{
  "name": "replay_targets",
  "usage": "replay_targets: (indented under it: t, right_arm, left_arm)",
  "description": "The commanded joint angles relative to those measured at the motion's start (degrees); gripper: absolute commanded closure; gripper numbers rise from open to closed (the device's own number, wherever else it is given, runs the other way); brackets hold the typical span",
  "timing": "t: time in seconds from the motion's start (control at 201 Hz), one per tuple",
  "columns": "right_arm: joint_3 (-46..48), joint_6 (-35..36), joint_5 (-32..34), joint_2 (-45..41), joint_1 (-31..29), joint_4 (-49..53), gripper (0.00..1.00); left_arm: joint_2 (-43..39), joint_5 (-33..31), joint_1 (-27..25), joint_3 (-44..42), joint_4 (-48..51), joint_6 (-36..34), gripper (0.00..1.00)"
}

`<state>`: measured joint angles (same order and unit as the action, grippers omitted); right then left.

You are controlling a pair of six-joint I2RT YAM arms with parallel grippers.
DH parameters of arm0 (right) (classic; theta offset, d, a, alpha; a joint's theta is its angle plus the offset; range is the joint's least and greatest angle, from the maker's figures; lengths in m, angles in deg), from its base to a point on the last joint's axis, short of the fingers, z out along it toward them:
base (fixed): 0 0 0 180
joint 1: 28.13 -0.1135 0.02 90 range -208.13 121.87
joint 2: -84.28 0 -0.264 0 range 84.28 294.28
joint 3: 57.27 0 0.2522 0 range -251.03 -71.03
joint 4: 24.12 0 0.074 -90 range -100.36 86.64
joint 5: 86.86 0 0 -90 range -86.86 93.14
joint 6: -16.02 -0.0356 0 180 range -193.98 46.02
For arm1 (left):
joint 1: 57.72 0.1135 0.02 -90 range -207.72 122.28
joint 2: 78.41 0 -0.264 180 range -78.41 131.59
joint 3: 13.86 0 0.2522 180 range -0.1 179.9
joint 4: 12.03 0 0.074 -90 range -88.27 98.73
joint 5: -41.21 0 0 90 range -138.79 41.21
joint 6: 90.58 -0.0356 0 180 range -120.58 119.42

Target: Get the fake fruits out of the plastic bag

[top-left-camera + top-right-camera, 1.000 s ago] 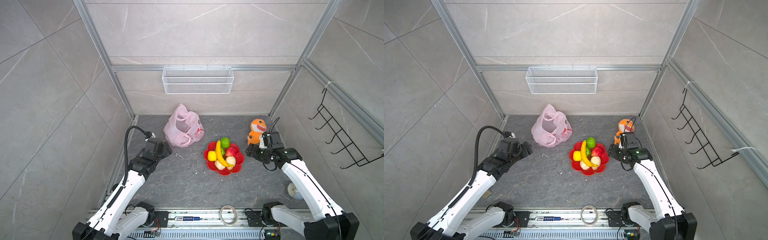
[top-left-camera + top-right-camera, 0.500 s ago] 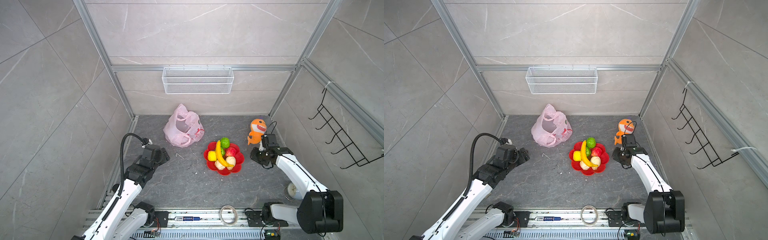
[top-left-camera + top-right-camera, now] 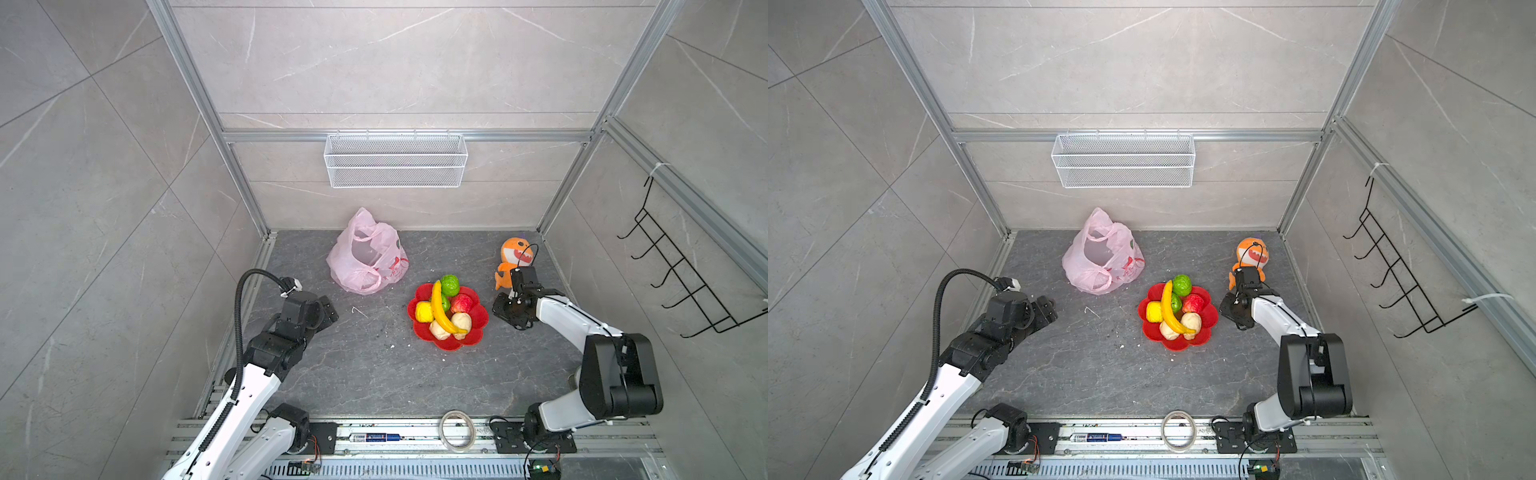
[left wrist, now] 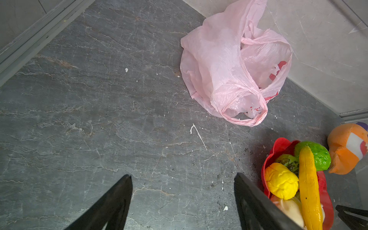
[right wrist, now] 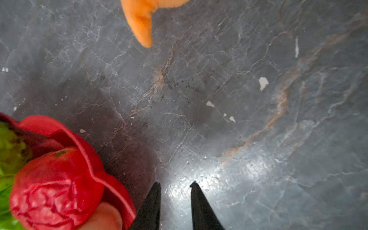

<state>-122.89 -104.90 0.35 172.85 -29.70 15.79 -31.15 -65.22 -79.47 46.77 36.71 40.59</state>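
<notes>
The pink plastic bag (image 3: 365,257) (image 3: 1100,259) (image 4: 229,65) lies slumped at the back of the floor with its mouth open, and no fruit shows in it. The fake fruits are piled in a red flower-shaped dish (image 3: 478,328) (image 3: 1208,328): a banana (image 3: 440,307) lies across a lemon, green, red (image 5: 53,185) and cream ones. My left gripper (image 3: 330,311) (image 4: 183,176) is wide open and empty over bare floor, in front and left of the bag. My right gripper (image 3: 498,309) (image 5: 175,183) points down just right of the dish rim (image 5: 87,151), jaws narrowly apart, holding nothing.
An orange plush shark (image 3: 513,262) (image 3: 1250,257) stands behind the right gripper by the right wall. A white wire basket (image 3: 395,160) hangs on the back wall and a black hook rack (image 3: 681,282) on the right wall. A tape roll (image 3: 457,430) lies on the front rail.
The right gripper's jaws have closed from wide to a narrow gap, and that gripper has come down toward the floor. The left arm has drawn back a little from the bag.
</notes>
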Motion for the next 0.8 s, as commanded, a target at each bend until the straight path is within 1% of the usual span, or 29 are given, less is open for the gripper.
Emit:
replay_targets:
  t: [0.0,0.348,0.792]
  right_arm:
    - [-2.2,-1.5,-0.2,2.9,0.1,-2.5,0.7]
    - [-3.1,-2.3,-2.6,7.5,-0.9,-4.5,0.69]
    - [-5.0,-3.2,-2.6,10.4,-6.8,-5.2,0.7]
  left_arm:
    - [-1.4,-1.3,-0.2,0.1,0.8,0.6,0.18]
    - [-4.2,-2.8,-0.2,-1.1,2.4,1.2,0.18]
    - [-4.7,-2.6,-0.2,-2.6,2.2,1.8,0.18]
